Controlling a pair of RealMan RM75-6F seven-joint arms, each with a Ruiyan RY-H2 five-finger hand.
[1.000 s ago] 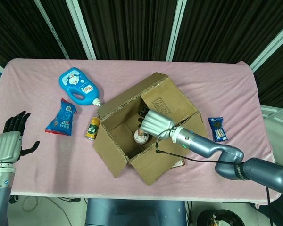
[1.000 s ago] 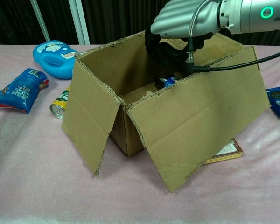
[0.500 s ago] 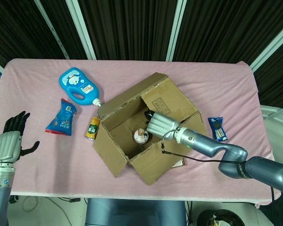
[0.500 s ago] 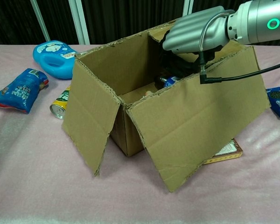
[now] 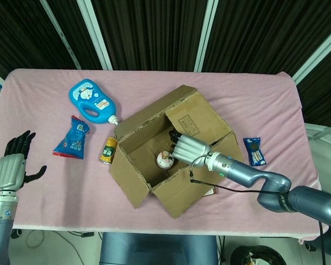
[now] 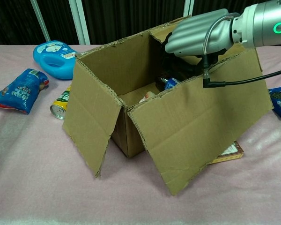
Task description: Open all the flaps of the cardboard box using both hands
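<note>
1. Cardboard box [image 5: 171, 152] sits near the middle of the pink-covered table [image 5: 254, 94], a little toward the front edge, its top open and its flaps folded outward; small items lie inside.
2. Right hand [image 5: 186, 147] reaches over the front flap [image 6: 201, 122] into the opening, fingers pointing down along the inner far wall. Whether they press the cardboard or grip anything I cannot tell.
3. Left hand [image 5: 12, 165] hovers at the table's left edge, well apart from the box, fingers spread and holding nothing.
4. To do this step well, I judge the right hand should press the far flap [image 5: 196, 118] outward until it stays down, while the left comes in to steady the box.
5. Only the head view shows the left hand, the far flap's printed face and the blue bottle [image 5: 91, 102] in full.
6. Only the chest view shows how steeply the front and left flaps hang, and a flat packet [image 6: 227, 152] under the front flap.
</note>
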